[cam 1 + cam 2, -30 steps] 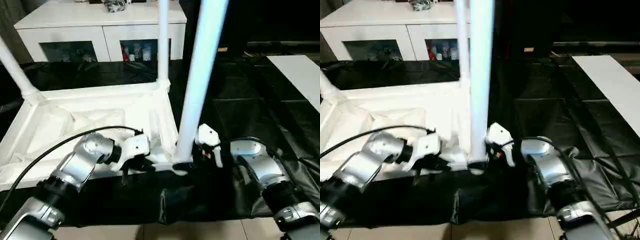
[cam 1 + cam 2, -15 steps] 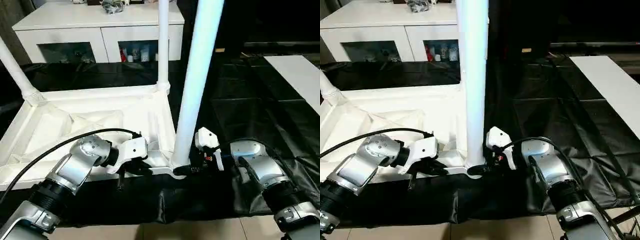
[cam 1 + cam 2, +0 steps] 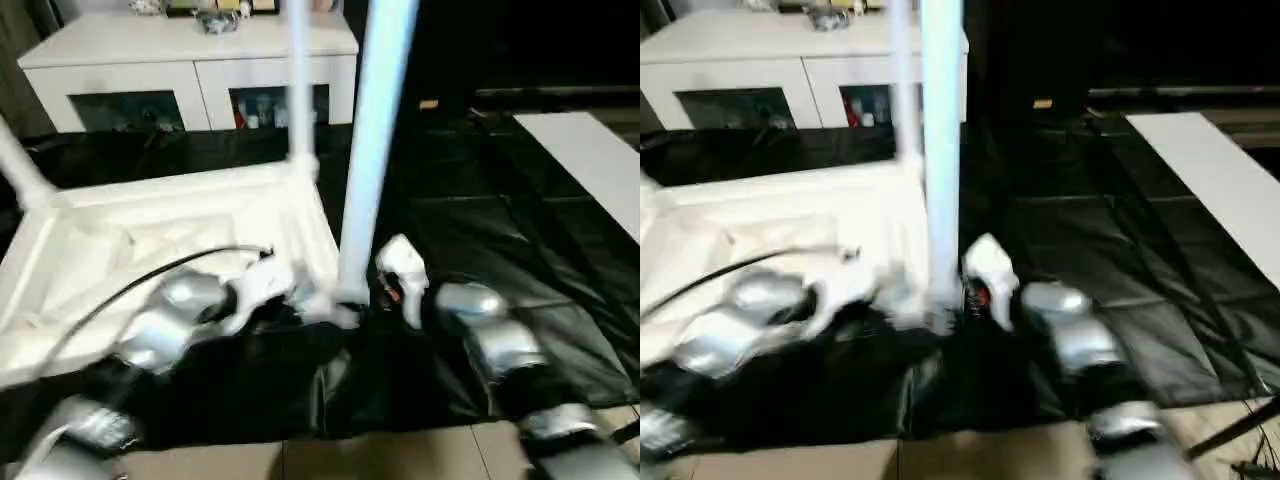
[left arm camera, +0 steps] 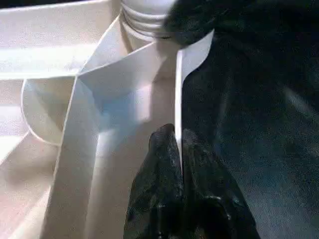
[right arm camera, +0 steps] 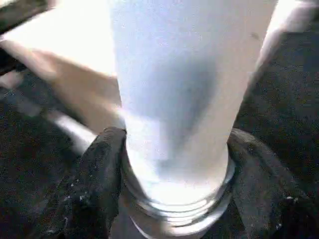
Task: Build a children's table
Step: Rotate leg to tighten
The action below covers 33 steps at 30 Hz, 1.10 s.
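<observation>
White plastic children's table (image 3: 170, 225), upside down on crinkled black sheeting (image 3: 470, 220).

Its ribbed underside faces up, thin walls meeting in angled braces, with smooth tapered tube legs rising from round corner sockets. The left gripper (image 4: 178, 149) pinches the thin side wall (image 4: 192, 64) of the top, fingers almost together. The right gripper (image 5: 174, 189) clasps the near corner leg (image 3: 368, 150) at its ringed base, black fingers (image 5: 97, 184) on either side. A white cabinet (image 3: 190, 60) with glass doors stands behind.

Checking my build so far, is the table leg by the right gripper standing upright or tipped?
Upright. The leg rises nearly straight from the tabletop's near corner, between the right gripper's fingers.
</observation>
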Tool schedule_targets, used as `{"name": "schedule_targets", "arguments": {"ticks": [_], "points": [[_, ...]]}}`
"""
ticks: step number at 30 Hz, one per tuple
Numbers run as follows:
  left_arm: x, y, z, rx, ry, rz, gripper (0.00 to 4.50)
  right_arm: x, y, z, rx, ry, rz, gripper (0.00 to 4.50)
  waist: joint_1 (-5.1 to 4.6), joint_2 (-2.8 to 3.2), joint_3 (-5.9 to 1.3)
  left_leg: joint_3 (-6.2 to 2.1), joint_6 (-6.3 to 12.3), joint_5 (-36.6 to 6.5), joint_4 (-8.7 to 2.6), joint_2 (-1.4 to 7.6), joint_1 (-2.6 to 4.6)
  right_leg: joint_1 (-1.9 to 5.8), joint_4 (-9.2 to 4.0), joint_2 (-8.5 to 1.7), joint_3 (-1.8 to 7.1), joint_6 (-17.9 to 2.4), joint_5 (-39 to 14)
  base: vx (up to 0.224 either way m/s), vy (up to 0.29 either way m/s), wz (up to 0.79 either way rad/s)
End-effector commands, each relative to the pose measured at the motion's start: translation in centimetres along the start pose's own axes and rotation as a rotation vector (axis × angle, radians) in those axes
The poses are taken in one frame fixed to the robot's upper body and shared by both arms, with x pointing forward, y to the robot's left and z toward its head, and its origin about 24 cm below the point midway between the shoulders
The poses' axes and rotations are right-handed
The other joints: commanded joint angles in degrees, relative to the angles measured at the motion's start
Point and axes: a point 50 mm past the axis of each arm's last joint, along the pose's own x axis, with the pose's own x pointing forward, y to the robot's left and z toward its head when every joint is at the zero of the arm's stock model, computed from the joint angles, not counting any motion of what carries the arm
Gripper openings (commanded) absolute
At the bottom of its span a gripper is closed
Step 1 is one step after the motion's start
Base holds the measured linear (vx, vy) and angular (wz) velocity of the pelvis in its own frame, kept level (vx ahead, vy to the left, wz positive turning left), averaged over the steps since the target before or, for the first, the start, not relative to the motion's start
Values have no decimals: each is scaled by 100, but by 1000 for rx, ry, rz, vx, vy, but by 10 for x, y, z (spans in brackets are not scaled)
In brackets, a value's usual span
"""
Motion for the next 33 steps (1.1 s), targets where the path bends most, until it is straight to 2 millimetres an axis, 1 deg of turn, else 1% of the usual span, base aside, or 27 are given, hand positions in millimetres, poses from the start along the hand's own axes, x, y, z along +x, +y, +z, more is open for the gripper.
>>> {"name": "schedule_targets", "arguments": {"ticks": [1,2,3,4,5,6,7,8,9,10,13,14,15,17,18,19,21,22,24,26,27,28,29,30,31,32,33], "points": [[20,-4,-16,-125,91,103,0,9,-5,0,92,11,-211,267,-10,-31,-240,-100,18,-1985,-432,149,34,162,-540,-268,175,-641,-3056,0,0,0],[20,-3,-16,-127,91,106,0,9,-5,0,95,12,-215,267,-14,-22,-246,-102,-2,-1976,-435,156,52,149,-538,-268,183,-679,-2956,0,0,0],[27,2,-10,-150,83,169,0,12,-7,-5,146,40,-347,267,-20,-21,-257,-114,-11,-2020,-445,167,47,152,-517,-253,183,-751,-2713,0,0,0],[29,4,-7,-160,77,190,0,14,-6,-7,158,49,-380,267,-37,-16,-237,-109,-15,-2094,-446,145,27,146,-516,-240,173,-762,-2687,0,0,0],[29,4,-6,-160,76,193,0,14,-6,-7,158,49,-385,267,-37,-11,-239,-110,-15,-2193,-441,139,50,124,-538,-249,171,-761,-2761,0,0,0],[33,6,-3,-167,70,219,0,17,-6,-8,159,59,-431,267,-59,-9,-230,-116,5,-2355,-433,125,47,114,-559,-251,159,-730,-2898,0,0,0],[37,8,1,-167,68,240,0,24,-1,-6,129,68,-442,267,-58,-3,-236,-124,5,-2463,-423,110,66,100,-587,-254,145,-665,-3022,0,0,0],[38,8,2,-166,67,240,0,25,1,-6,121,69,-436,267,-58,-12,-235,-128,17,-2488,-424,110,66,96,-594,-258,146,-646,-3046,0,0,0],[40,8,4,-156,66,229,0,29,5,-3,89,68,-404,267,-60,-16,-236,-139,58,-2491,-433,108,38,118,-589,-262,147,-632,-2993,0,0,0],[41,7,4,-149,67,218,0,30,6,-1,87,63,-396,267,-51,5,-240,-146,87,-2487,-446,119,24,129,-584,-269,154,-621,-2924,0,0,0],[42,4,3,-130,73,184,0,32,8,4,95,26,-363,267,-43,-14,-246,-139,135,-2408,-447,127,1,142,-563,-281,167,-679,-2786,0,0,0],[42,3,2,-125,75,174,0,32,9,6,100,6,-346,267,-36,-20,-242,-143,162,-2396,-450,130,-7,148,-562,-290,168,-685,-2826,0,0,0],[41,2,1,-116,80,160,0,31,9,10,94,-19,-324,336,-36,-27,-244,-143,170,-2375,-453,133,-15,153,-556,-291,170,-687,-2823,0,0,0],[40,1,-2,-105,88,136,0,28,7,13,70,-39,-298,336,-21,-41,-250,-139,201,-2288,-451,141,-22,156,-552,-299,177,-709,-2768,0,0,0],[39,0,-5,-100,97,115,0,26,4,14,46,-45,-287,339,-10,-37,-260,-140,215,-2173,-449,148,-46,174,-528,-307,185,-756,-2613,0,0,0],[39,0,-6,-97,103,103,0,25,2,15,31,-47,-282,365,-15,-33,-260,-139,225,-2121,-455,154,-57,179,-518,-305,190,-790,-2521,0,0,0],[37,-3,-9,-67,108,51,0,23,0,18,6,-56,-216,383,-19,-38,-264,-125,247,-1984,-448,166,-77,202,-471,-295,197,-950,-2156,0,0,0],[35,-5,-12,-59,118,15,0,18,-3,20,-32,-58,-166,383,-20,-37,-265,-129,276,-1962,-449,176,-89,221,-457,-305,195,-1011,-2087,0,0,0],[31,-8,-17,-50,132,-34,0,10,-7,22,-91,-50,-65,383,-16,-43,-266,-125,325,-1869,-441,190,-109,253,-438,-309,190,-1065,-1975,0,0,0],[28,-11,-19,-34,136,-72,0,3,-7,22,-137,-41,31,383,-7,-44,-282,-100,397,-1681,-417,197,-99,254,-417,-304,202,-1152,-1687,0,0,0],[21,-15,-20,21,113,-155,0,-12,-7,21,-205,-23,194,383,14,-46,-289,-87,470,-1542,-397,198,-97,265,-402,-305,206,-1226,-1464,0,0,0],[19,-17,-21,38,106,-180,0,-16,-6,21,-226,-15,238,383,46,-36,-308,-93,564,-1377,-381,218,-105,304,-364,-316,206,-1275,-1193,60,-20,3],[15,-20,-21,63,88,-238,0,-24,-5,19,-249,3,307,383,27,-44,-313,-74,631,-1251,-363,211,-115,298,-335,-297,210,-1340,-988,60,-20,3],[12,-22,-22,66,90,-273,0,-28,-5,18,-264,17,350,383,53,-31,-326,-72,725,-1013,-349,222,-111,308,-291,-295,204,-1463,-615,63,-22,1],[12,-22,-22,66,90,-273,0,-28,-5,18,-264,17,350,383,70,-14,-341,-58,784,-830,-335,225,-95,309,-258,-287,197,-1598,-344,0,0,0],[7,-24,-22,105,80,-302,0,-33,-6,17,-277,35,387,383,86,-8,-335,-52,786,-817,-339,230,-87,305,-258,-277,192,-1644,-320,0,0,0],[2,-24,-22,132,75,-318,0,-37,-7,16,-284,48,411,383,126,-24,-329,-45,788,-815,-337,233,-89,315,-251,-274,186,-1645,-346,0,0,0]]}}
